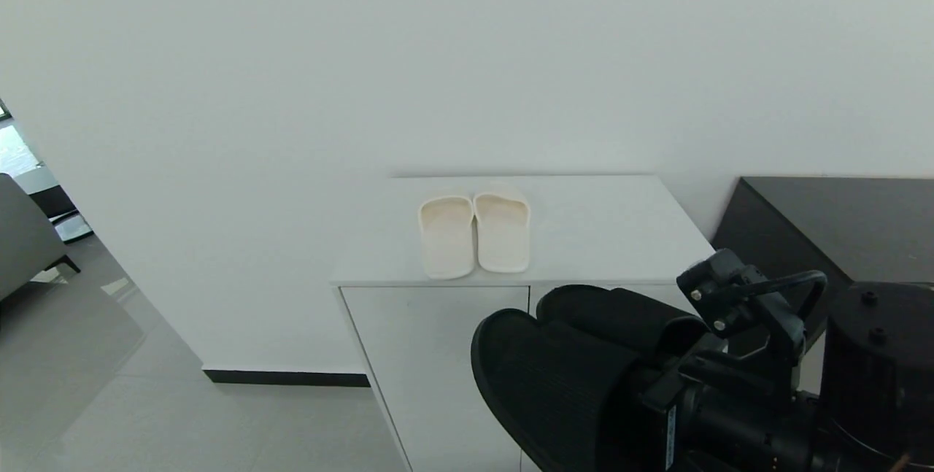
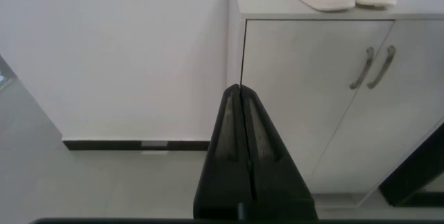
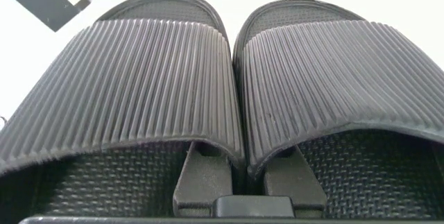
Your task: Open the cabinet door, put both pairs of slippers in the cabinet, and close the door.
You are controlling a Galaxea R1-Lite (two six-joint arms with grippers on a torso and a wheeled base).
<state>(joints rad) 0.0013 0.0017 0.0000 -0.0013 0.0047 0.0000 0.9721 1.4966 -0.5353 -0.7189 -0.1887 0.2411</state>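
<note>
Right jaws: clamped on black slippers (image 1: 562, 377), apparently by their adjoining inner edges, in front of closed cabinet doors (image 1: 438, 355); left jaws: pressed together, empty, short of the doors. Cream slippers (image 1: 503, 235) on counter (image 1: 606, 224) above. Pull a door handle (image 2: 362, 68) with left first, straight out, keeping black pair clear of the swing.

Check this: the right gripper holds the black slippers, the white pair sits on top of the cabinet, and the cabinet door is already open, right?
No, the cabinet doors are shut; the left wrist view shows it. The right gripper does hold the black slippers, and the white pair sits on the cabinet top.
</note>
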